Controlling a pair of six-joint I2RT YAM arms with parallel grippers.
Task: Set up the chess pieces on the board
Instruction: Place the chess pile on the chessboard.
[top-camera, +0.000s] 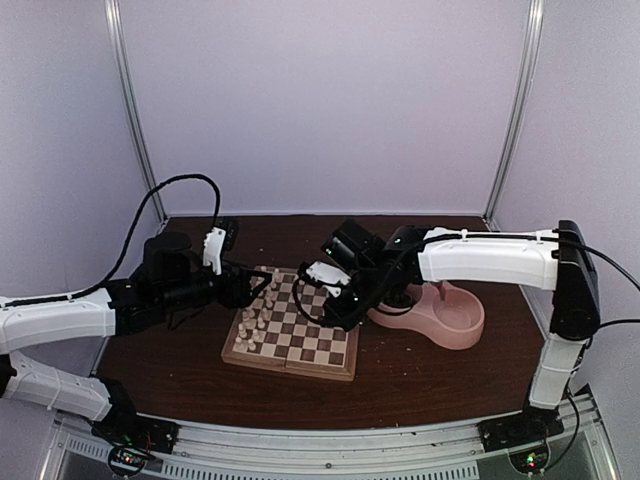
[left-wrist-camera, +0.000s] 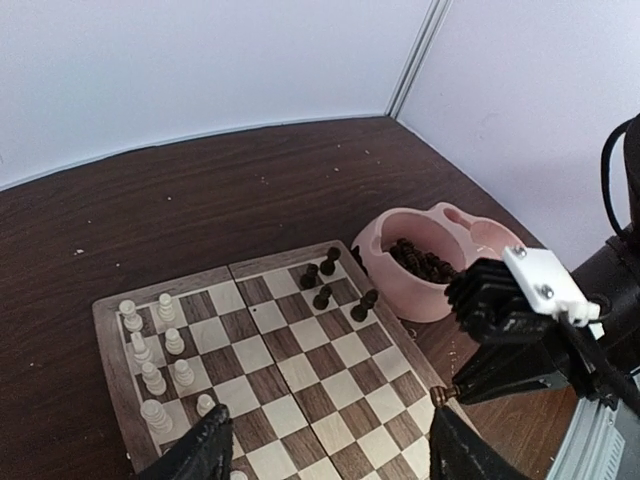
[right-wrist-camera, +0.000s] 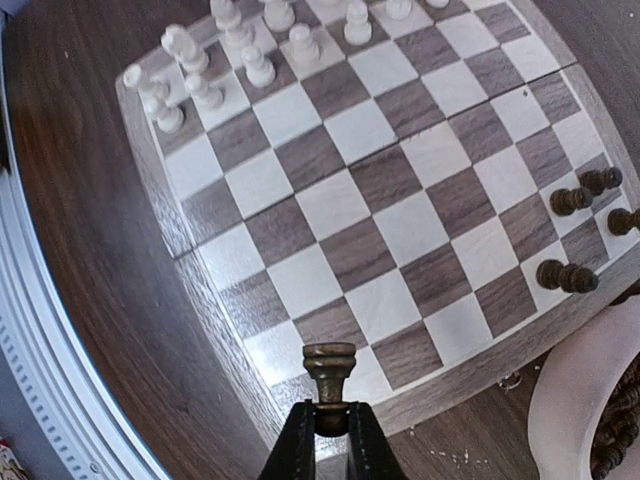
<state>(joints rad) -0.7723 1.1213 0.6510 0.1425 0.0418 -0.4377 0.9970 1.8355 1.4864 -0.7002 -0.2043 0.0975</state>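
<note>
At the near edge, a grey rail (top-camera: 330, 445) is carrying both arm bases. Beyond it, the board (top-camera: 290, 368) is lying on the dark brown tabletop (top-camera: 430, 375). The right gripper (right-wrist-camera: 330, 425) is pinching a dark chess piece (right-wrist-camera: 329, 372) above the board's rim on the bowl side. The left gripper (left-wrist-camera: 325, 450) is hanging wide apart and empty over the board's left side, where the cream pieces (left-wrist-camera: 155, 345) are standing. A few dark pieces (left-wrist-camera: 325, 280) are clustering at the far right corner. The pink bowl (left-wrist-camera: 420, 290) just beside it is holding more. Pale lilac walls (top-camera: 320, 100) are closing off the back.

One square wooden checkered chessboard (top-camera: 310, 345) and one pink double bowl (top-camera: 455, 325). On the board stand four dark brown chess pieces (left-wrist-camera: 322, 297) and at least nine cream chess pieces (left-wrist-camera: 152, 378). A fifth dark piece (right-wrist-camera: 329, 372) sits in the right claw (right-wrist-camera: 329, 425). The bowl's dark heap (left-wrist-camera: 420, 262) is too many to count.
</note>
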